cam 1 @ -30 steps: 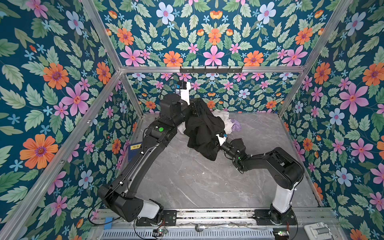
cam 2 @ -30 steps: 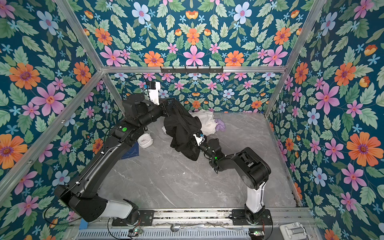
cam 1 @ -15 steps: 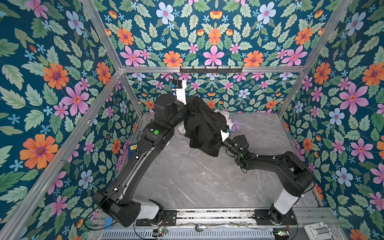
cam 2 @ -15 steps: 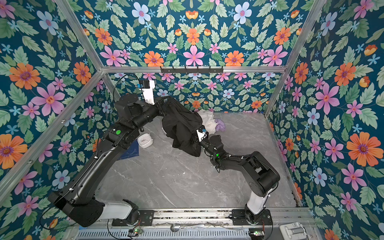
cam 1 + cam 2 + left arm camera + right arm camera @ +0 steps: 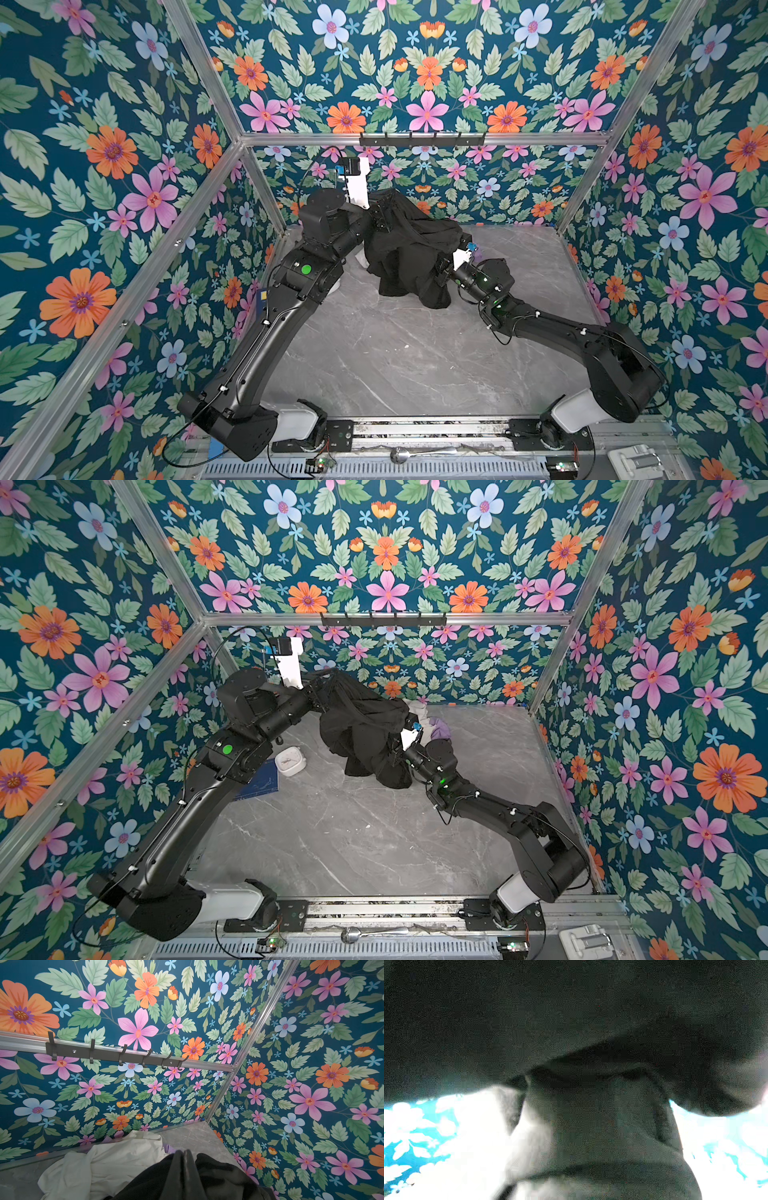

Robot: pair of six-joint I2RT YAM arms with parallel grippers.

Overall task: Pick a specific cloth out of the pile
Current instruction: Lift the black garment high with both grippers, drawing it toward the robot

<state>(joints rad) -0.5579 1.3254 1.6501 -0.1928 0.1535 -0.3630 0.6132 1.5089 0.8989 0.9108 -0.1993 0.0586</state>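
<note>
Floral walls (image 5: 428,70) all round, grey marble tabletop (image 5: 395,365). Up high, the left gripper (image 5: 184,1153) is clamped on the black cloth (image 5: 409,249), which drapes down to the tabletop and across to the right gripper (image 5: 441,270), which looks pinched shut on it too. The rest of the pile (image 5: 419,712) sits just behind.

There are three cloths: one black cloth (image 5: 409,253), one white cloth (image 5: 116,1159) and one lilac cloth (image 5: 439,729) (mostly hidden). Two robot arms show, the left arm (image 5: 282,316) and the right arm (image 5: 561,332). One hook rail (image 5: 104,1052) carries six hooks. On the tabletop (image 5: 353,845) sit one small white box (image 5: 290,761) and one blue pad (image 5: 262,783); one spoon (image 5: 352,935) lies at the front frame.
</note>
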